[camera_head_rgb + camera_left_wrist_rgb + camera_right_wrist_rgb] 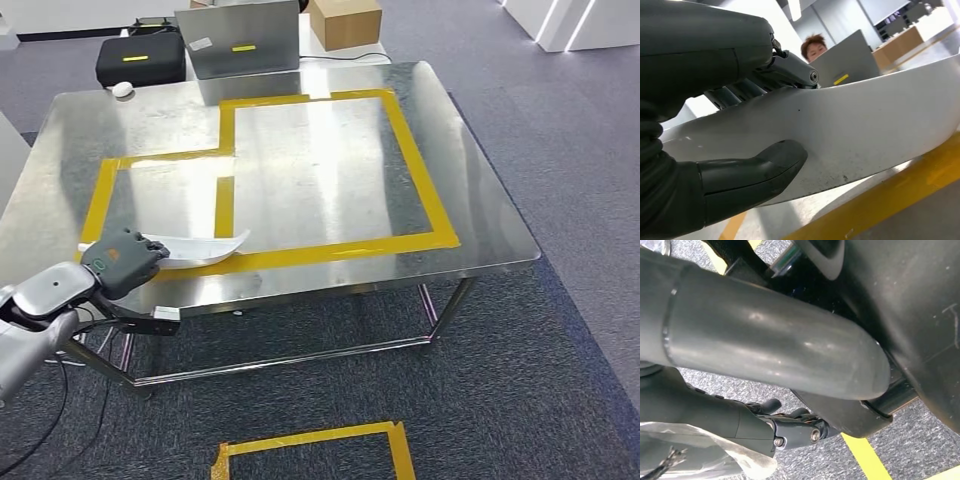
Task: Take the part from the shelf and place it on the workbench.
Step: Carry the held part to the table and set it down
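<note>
At the left, the left hand (121,262) grips the long white part (204,249) near one end, thumb (753,172) under it and fingers over, the part low over the workbench (317,180) at its yellow tape (423,180). Best to lower it flat before letting go. Whether it touches the steel I can't tell. The right hand (791,432) hangs by the floor, possibly loosely curled; its state is unclear.

black case (140,58), white mouse (122,89), grey laptop (240,38) and cardboard box (346,21) beyond the table
</note>
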You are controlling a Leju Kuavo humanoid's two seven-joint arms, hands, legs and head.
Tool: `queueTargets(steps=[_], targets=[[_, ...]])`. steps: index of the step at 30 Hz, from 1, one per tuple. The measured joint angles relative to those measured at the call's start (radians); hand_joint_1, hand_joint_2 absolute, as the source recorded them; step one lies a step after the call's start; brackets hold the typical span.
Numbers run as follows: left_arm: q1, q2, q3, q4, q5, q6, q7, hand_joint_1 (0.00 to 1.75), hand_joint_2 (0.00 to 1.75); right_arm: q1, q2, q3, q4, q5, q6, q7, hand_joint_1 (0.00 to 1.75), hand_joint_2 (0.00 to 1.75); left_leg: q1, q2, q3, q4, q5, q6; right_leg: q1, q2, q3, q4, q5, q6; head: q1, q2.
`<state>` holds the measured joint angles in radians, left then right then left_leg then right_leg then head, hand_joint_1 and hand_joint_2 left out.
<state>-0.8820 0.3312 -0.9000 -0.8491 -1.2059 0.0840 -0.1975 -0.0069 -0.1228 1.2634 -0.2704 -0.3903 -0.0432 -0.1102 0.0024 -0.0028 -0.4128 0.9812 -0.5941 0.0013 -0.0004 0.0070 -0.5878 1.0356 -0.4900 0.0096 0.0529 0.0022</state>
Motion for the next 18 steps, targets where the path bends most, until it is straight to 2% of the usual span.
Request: queueTargets(steps=[9,18], targets=[[-0.060,-0.026,-0.072,0.046,-0.010,-0.005,0.000,1.75,1.75,-0.005,0.000,0.004,0.009,-0.014,0.001,-0.010,0.00,0.00,0.000,0.000,-0.001,0.000,0.000,0.000,0.000,0.000,0.000,0.000,0.000,0.000,0.000,0.000],[-0.077,0.027,-0.100,0.137,-0.023,0.012,0.045,1.75,1.75,-0.003,0.000,0.004,0.017,-0.029,0.000,-0.014,0.00,0.00,0.001,0.001,0.000,-0.001,0.000,0.000,0.000,0.001,0.000,0.000,0.000,0.000,0.000,0.000]])
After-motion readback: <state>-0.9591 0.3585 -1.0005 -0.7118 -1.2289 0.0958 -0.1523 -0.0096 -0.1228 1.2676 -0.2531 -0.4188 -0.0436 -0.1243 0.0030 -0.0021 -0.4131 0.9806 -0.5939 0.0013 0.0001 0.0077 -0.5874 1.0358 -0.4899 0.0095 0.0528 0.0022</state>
